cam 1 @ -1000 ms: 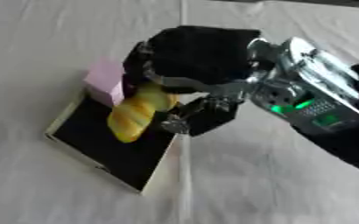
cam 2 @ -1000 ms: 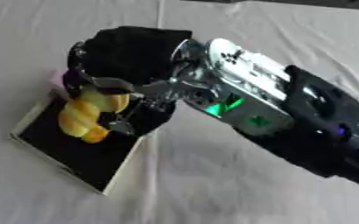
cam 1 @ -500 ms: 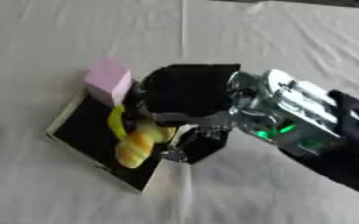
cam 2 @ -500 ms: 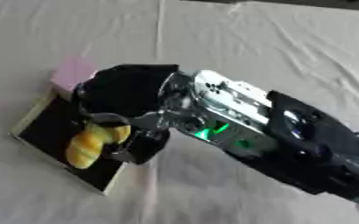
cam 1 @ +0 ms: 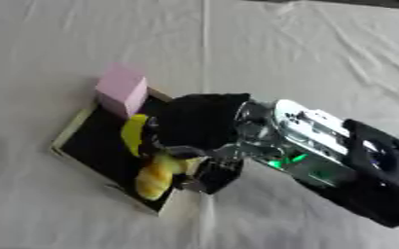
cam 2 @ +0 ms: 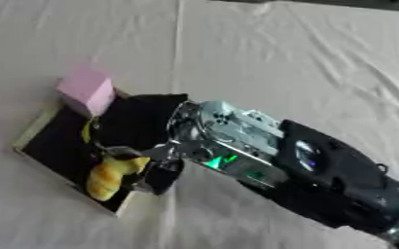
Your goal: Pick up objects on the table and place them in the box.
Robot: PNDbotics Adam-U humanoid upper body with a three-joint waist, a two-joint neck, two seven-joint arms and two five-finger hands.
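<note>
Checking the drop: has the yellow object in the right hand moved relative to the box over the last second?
Yes. The yellow object has come down from the box's far end toward its near edge, right hand still over it.

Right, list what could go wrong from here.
The yellow-orange object lies at the near edge of the box, so on release it may tip over the rim onto the cloth.
The right hand covers much of the box; pulling back, its fingers could drag the box or bump the pink block perched on the far corner.

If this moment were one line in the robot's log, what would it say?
right hand: over box, fingers round yellow object | object: low inside box | pink block: at box's far corner | left hand: not visible
</note>
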